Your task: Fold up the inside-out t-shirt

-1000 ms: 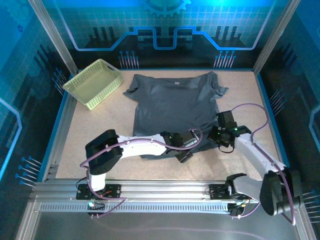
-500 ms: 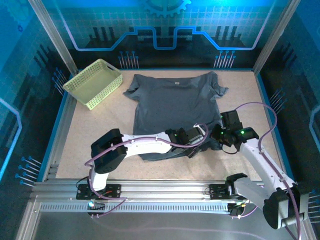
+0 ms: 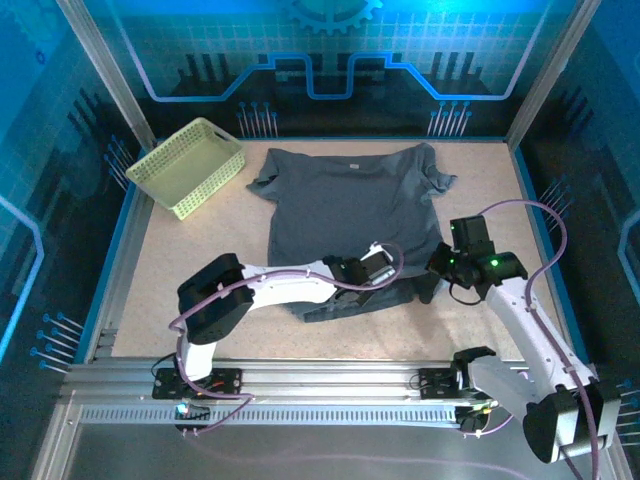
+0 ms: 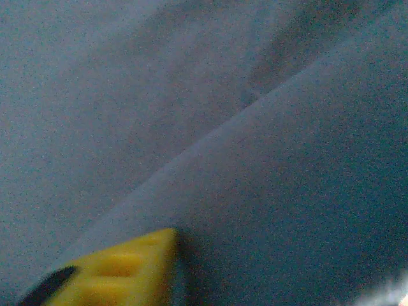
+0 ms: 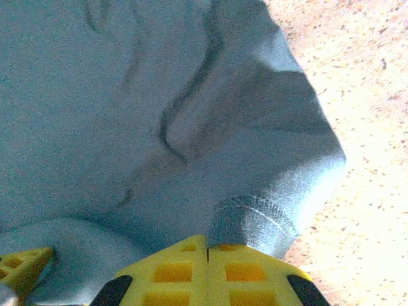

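The inside-out t-shirt (image 3: pixel 350 205), dark slate-grey, lies spread flat mid-table with its collar toward the back. My right gripper (image 3: pixel 443 268) is at the shirt's near right corner. In the right wrist view it (image 5: pixel 208 245) is shut, with the stitched hem (image 5: pixel 255 220) pinched at its tip. My left gripper (image 3: pixel 378 275) reaches across from the left onto the shirt's near hem. In the left wrist view, grey fabric (image 4: pixel 255 159) presses close against one yellow finger (image 4: pixel 121 268). The other finger is hidden, so its state is unclear.
A pale yellow-green lattice basket (image 3: pixel 187 165) stands at the back left, apart from the shirt. Bare speckled tabletop (image 5: pixel 376 95) lies to the right of the held corner. Blue walls and metal posts enclose the table.
The left gripper has moved further onto the shirt's near hem. The right gripper has shifted slightly right and back with the corner in it, and the near hem has bunched.
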Available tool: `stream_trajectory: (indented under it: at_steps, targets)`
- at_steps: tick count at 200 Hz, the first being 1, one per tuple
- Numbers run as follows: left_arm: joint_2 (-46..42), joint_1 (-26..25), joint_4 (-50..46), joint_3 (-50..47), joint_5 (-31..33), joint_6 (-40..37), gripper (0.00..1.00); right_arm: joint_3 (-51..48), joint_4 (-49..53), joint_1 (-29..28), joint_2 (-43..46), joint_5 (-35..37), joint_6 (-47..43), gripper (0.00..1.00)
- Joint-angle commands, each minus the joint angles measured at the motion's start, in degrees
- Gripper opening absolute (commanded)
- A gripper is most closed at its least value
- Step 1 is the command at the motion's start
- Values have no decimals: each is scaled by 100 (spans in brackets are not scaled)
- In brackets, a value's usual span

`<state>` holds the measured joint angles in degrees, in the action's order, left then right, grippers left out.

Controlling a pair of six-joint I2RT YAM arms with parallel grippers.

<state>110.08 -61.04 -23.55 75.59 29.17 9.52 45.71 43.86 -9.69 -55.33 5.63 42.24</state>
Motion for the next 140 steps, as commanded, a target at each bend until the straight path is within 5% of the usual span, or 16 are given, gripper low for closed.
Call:
stream_trajectory:
  at_steps: [1,19,50,81,140]
  targets:
    - [-493,4,-45,87,139,23,13,183,44,102,66,52,-270,2]
    - [-684,17,-91,306,-86,116,2,137,-140,84,150,-229,-445,13]
    - [-759,185,-210,764,-655,315,0,-498,-834,-240,991,-761,-619,44]
    - [-807,433,-185,925,-1099,388,0,-1278,-1621,-1385,1710,-820,-693,53]
    - [-978,688,-324,1086,-1495,390,0,-2999,-4480,-3702,2061,623,-1076,61]
